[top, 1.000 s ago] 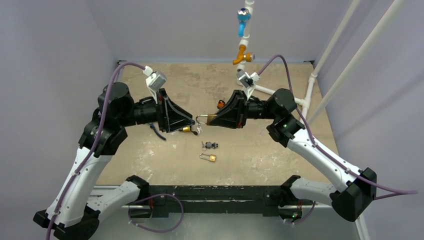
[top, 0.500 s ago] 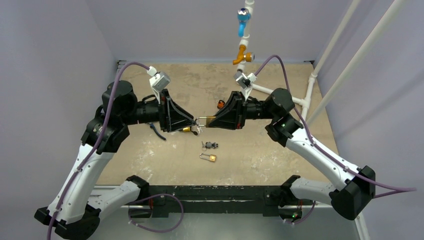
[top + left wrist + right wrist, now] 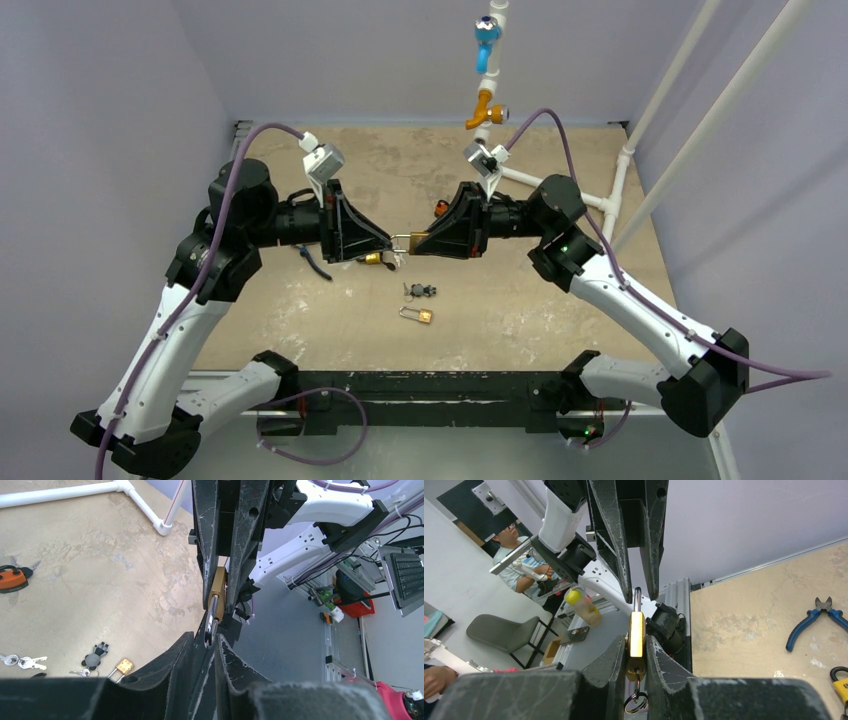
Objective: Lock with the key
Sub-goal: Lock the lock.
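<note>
Quick rundown, biggest bits first. The right pincer [image 3: 636,642] is being clenched on the brass padlock [image 3: 636,630], which is being gripped by its flat faces between the fingers, up off the table [image 3: 749,610]. The steel shackle [image 3: 637,596] is being poked out past those fingertips, straight into the gap of the left pincer [image 3: 212,641]. The shackle is being straddled by that pincer's jaws, but whether it's actually being squeezed can't be told. A key ring [image 3: 636,703] is being dangled from the lock's underside, back toward the right pincer's palm; the key itself is being hidden.

Handling guess: it's being judged as solid, heavy for its size, totally rigid, and smooth enough to slip. It's probably best taken on the flat body faces. The thin round shackle is likely being risked to twisting or sliding if it's pushed off-axis.

No brand or writing is being made out on it.
</note>
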Motion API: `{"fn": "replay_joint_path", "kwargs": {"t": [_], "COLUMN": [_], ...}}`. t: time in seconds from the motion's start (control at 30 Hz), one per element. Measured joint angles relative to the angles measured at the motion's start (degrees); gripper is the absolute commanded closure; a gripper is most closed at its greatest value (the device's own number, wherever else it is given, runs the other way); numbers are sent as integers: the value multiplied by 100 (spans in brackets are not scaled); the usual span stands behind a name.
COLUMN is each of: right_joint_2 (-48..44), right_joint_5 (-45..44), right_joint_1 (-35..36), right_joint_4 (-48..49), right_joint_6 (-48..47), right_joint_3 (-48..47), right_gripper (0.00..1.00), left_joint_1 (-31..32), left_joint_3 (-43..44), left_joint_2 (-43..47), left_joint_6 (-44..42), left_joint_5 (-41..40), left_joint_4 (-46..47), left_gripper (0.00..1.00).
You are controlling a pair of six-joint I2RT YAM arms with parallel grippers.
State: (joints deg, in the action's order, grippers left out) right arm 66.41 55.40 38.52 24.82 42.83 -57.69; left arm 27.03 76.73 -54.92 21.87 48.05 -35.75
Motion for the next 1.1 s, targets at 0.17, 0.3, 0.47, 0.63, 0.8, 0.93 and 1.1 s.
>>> {"fn": "replay_joint_path", "kwargs": {"t": [0.17, 0.3, 0.47, 0.63, 0.8, 0.93, 1.1], "right_joint_2": [0, 2, 2, 2, 0, 0, -2], "right_joint_5": [-13, -20, -31, -33, -26, -17, -15], "right_joint_1": [7, 22, 63, 81, 92, 146, 223], "right_joint_4": [0, -2, -17, -57, -98, -133, -162], "right_joint_6": [2, 0, -17, -37, -39, -44, -59], "right_joint_3": [-37, -37, -37, -37, -37, -39, -48], "right_gripper": [100, 100, 100, 100, 100, 100, 100], "left_joint_1": [0, 0, 13, 72, 219, 400, 544], "left_joint_3": [0, 0, 0, 0, 0, -2, -2], "left_joint_2": [-22, -26, -26, -33, -33, -33, 13], "left_joint_6": [-15, -20, -22, -35, -48, -50, -52], "left_joint_5": [46, 127, 201, 192, 24, -151, -348], "left_joint_4": [0, 0, 0, -2, -7, -39, -114], "left_gripper": [84, 89, 96, 100, 100, 100, 100]}}
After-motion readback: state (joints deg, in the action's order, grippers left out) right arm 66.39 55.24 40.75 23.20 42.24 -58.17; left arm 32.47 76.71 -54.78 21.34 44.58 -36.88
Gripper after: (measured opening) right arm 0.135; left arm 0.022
